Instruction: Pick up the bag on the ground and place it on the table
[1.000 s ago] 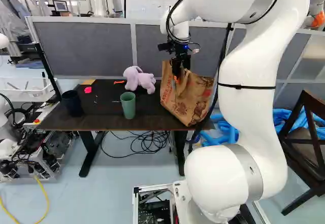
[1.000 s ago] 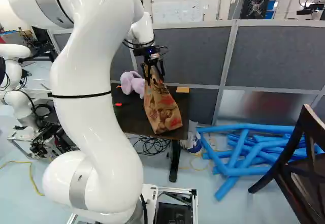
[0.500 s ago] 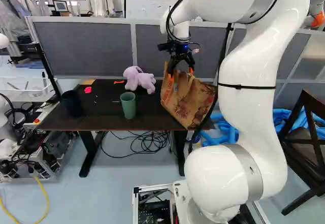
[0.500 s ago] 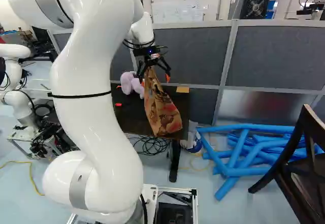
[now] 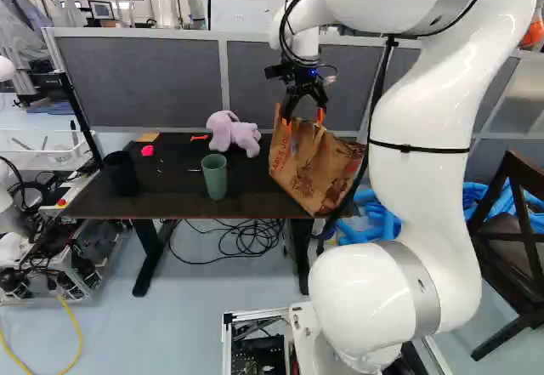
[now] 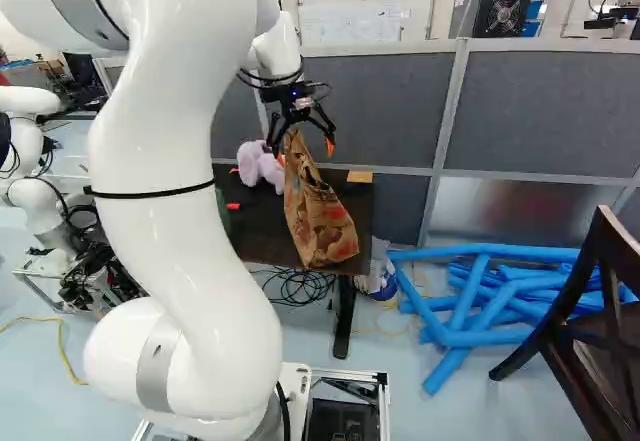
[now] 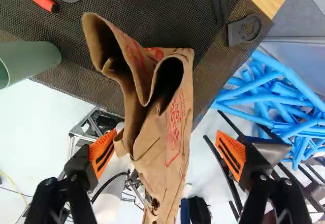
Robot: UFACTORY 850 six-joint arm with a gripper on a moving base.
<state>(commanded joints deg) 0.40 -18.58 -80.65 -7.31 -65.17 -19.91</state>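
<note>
From behind the arm (image 5: 425, 171), left and right, two base views look forward and slightly down; both share the worktop (image 5: 166, 195). The wrist view looks down on it from much nearer.

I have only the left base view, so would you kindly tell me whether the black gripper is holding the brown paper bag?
Observer: It is not; in the wrist view the gripper is open, and floor shows in a gap between the bag and one orange pad.
Operator: Thank you; how does the bag's top look from above?
Observer: Its mouth gapes in uneven folds.
Operator: And is anything hidden behind it on the dark table?
Observer: Yes, a flat tan wooden piece lies at the table's far corner.
</note>
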